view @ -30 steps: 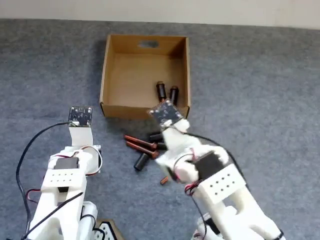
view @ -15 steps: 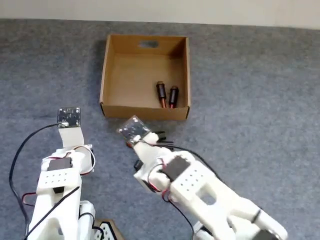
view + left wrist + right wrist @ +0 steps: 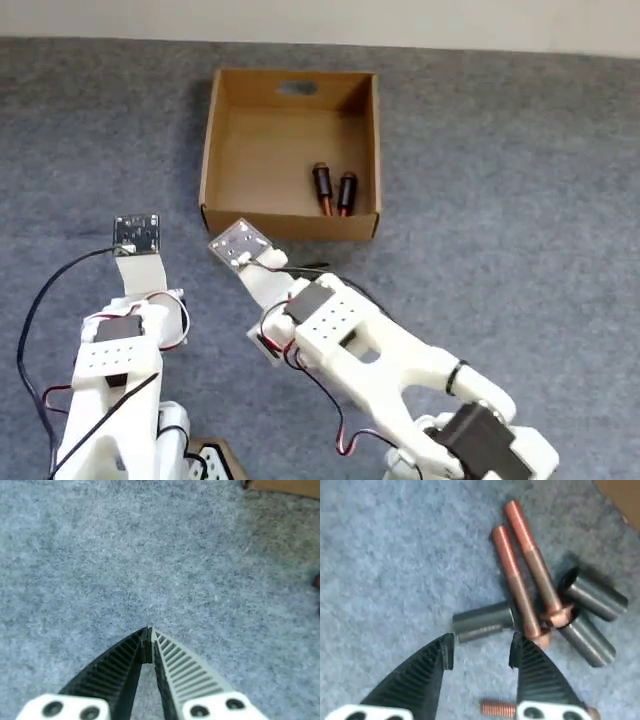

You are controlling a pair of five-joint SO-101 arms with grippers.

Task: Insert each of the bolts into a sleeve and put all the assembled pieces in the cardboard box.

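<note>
Just in front of the cardboard box (image 3: 265, 160), the right gripper (image 3: 482, 650) hangs with its fingers spread wide on either side of a dark sleeve (image 3: 482, 621). Two copper bolts (image 3: 512, 577) and two more sleeves (image 3: 592, 597) lie beside it, nearer the box. Inside the box, by its front wall, rest two assembled pieces (image 3: 322, 183). Off the box's front left corner, the left gripper (image 3: 149, 632) is pinched closed over bare carpet (image 3: 100, 555).
</note>
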